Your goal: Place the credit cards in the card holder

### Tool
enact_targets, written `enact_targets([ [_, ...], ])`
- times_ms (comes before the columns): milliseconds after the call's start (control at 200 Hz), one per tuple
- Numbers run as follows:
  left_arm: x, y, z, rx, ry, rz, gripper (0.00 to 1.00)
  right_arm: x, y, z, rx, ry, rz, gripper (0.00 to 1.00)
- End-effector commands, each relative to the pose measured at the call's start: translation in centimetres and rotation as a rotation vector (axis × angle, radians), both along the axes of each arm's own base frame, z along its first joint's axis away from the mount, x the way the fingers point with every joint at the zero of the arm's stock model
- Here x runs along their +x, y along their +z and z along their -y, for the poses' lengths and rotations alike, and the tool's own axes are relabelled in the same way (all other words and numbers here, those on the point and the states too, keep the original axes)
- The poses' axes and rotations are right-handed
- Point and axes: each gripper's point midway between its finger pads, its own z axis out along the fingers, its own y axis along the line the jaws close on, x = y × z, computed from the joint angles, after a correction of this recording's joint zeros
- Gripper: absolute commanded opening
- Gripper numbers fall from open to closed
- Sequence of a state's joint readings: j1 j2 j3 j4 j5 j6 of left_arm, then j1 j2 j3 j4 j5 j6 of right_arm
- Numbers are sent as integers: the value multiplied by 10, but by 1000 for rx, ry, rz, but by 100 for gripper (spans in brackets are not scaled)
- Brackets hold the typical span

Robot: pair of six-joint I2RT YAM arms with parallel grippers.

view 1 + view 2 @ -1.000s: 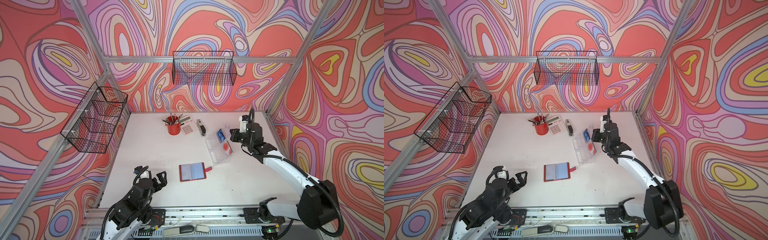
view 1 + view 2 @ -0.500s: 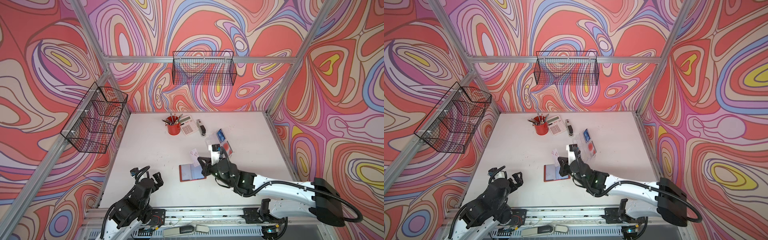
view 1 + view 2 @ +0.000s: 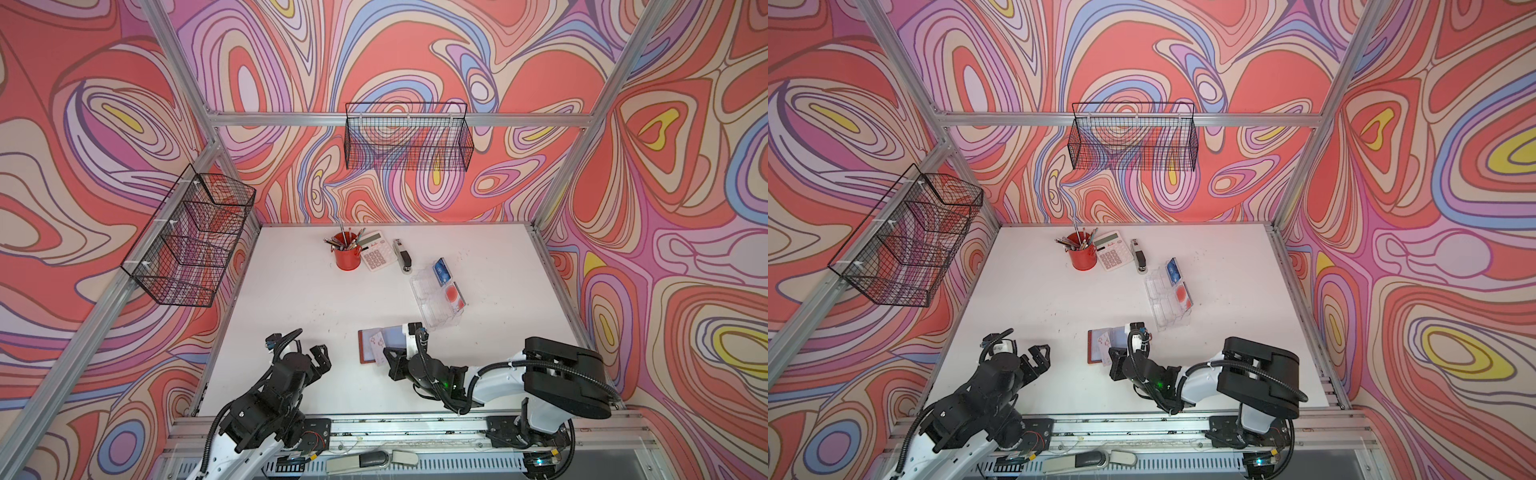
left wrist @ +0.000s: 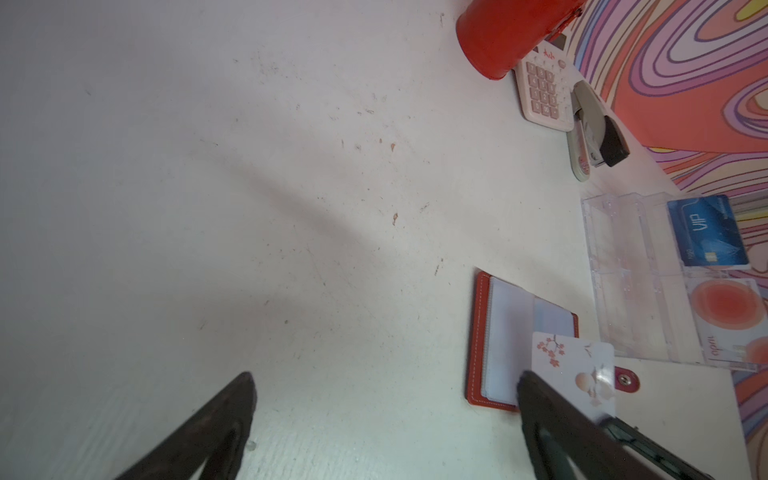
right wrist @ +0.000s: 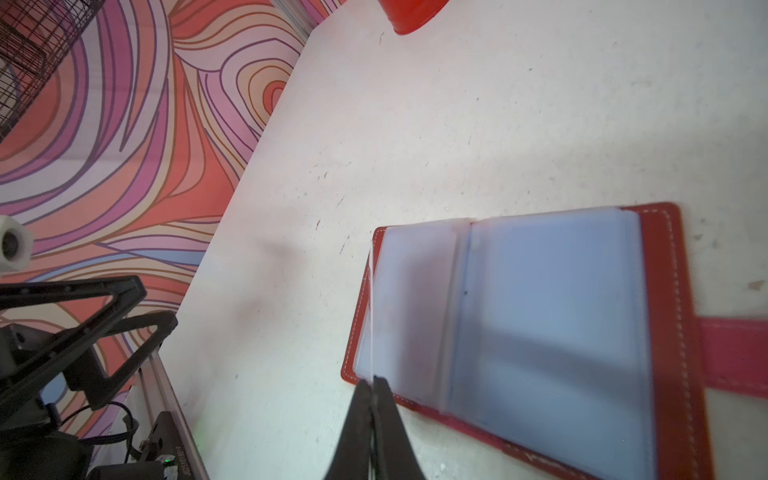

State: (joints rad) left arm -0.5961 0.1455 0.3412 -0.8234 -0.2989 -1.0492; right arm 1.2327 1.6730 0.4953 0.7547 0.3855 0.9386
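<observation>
- Right claw (image 5: 372, 381): closed on the pale card (image 5: 371, 316). My right wrist view shows the pinch plainly, with both fingers pressed together on one edge of the card. In both top views the fingertips are too small to judge.
- Pale card: my right wrist view gives it edge-on only, a thin line standing over the outer border of the card holder's half away from the tab. Its face shows in my left wrist view (image 4: 573, 365): pale, with red-orange blossom marks. I cannot tell whether it touches a sleeve.
- Card holder (image 3: 360, 347): lying open and flat on the table (image 3: 291, 311), near the front, between my two arms and closer to the right one. The blue-lined clear sleeves show largest in my right wrist view (image 5: 540, 311).
- Snap tab (image 4: 625, 380): lying flat on the table, on the holder's side toward the clear tray (image 3: 428, 291). My right arm hides it in both top views.
- Left claw (image 4: 384, 378): spread wide, holding nothing, over bare table and apart from the holder. My right wrist view catches it from the side (image 5: 104, 316).
- Clear tray: just behind the holder. The blue card (image 3: 440, 268) sits in its far end and the red-circle card (image 3: 452, 295) in the next compartment. Only my left wrist view resolves the blue card's "VIP" print and chip (image 4: 706, 232).
- Back row, side by side: red cup (image 3: 347, 257) of pencils, calculator (image 3: 376, 253), stapler (image 3: 404, 257). My right wrist view shows only the cup's base.
- Wire baskets (image 3: 409, 141), on the walls: seen whole only in the top views.
</observation>
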Motion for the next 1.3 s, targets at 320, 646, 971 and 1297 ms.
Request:
enact_targets([
  [320,6,-25,36,-235,-36,-25,100,1,-8,-7,22,-42,-39,0],
  [646,8,-38,44,-199,-30,-151,100,6,-15,-13,-11,-64,-67,0],
  [971,11,-50,55,-244,-35,-182,100,9,-30,-14,-10,-75,-101,0],
  [1297,12,-51,56,-283,-39,-142,100,16,-23,-11,34,-73,-101,0],
])
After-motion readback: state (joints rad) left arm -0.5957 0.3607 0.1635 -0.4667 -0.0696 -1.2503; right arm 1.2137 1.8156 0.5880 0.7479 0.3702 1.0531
